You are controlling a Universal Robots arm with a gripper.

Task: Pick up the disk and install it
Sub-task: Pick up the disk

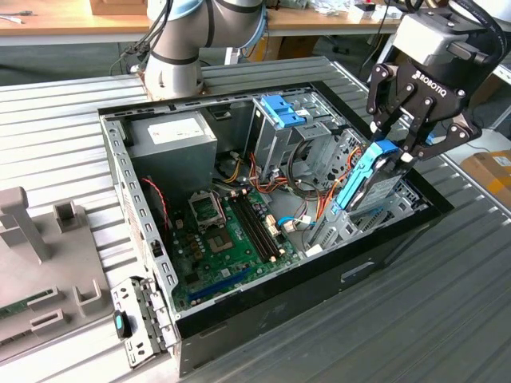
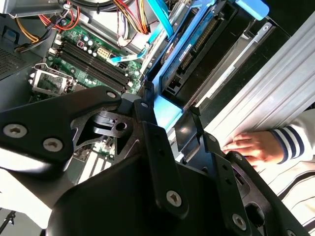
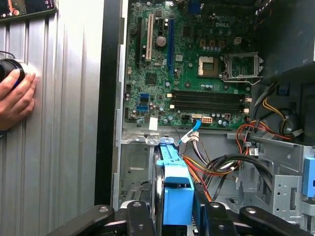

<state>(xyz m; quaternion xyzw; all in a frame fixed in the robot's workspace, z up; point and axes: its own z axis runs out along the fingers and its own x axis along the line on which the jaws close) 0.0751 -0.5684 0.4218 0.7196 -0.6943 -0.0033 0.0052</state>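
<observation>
Gripper: the gripper (image 1: pixel 397 142) hung over the end of the case (image 1: pixel 383 263) at the exterior view's right, clenched on the disk (image 1: pixel 369 179).
Fingers: in the first wrist view the fingers (image 3: pixel 140 216) sat one on each side of the disk (image 3: pixel 174 191), pressed to the upper end of its blue frame. The second wrist view showed the same grasp, with the frame (image 2: pixel 162 110) caught between the black fingers (image 2: pixel 147 130).
Disk: it stood on edge and tilted. Its top end was in the grasp and its lower end reached down inside the case, beside the cables (image 1: pixel 311 187).
Contact below: the lower end seemed to sit in the metal bay (image 1: pixel 383 209), but I could not tell whether it touched.
Case: it lay open on its side on the ribbed table (image 1: pixel 447 319).
In the case: the green board (image 1: pixel 227 239) lay on the floor. The grey box (image 1: pixel 172 140) with a white sticker sat in the far corner. The metal cage (image 1: pixel 275 140) stood next to it, topped by a blue latch (image 1: pixel 281 109). Red, orange and black cables ran between the cage and the bay.
Board: in the first wrist view the board (image 3: pixel 197 73) lay beyond the disk, apart from it.
Hand: a person's hand (image 2: pixel 251 147) in a striped sleeve (image 2: pixel 290 142) rested on the table outside the case. In the first wrist view the hand (image 3: pixel 15 96) lay against a small black round thing (image 3: pixel 7 69).
</observation>
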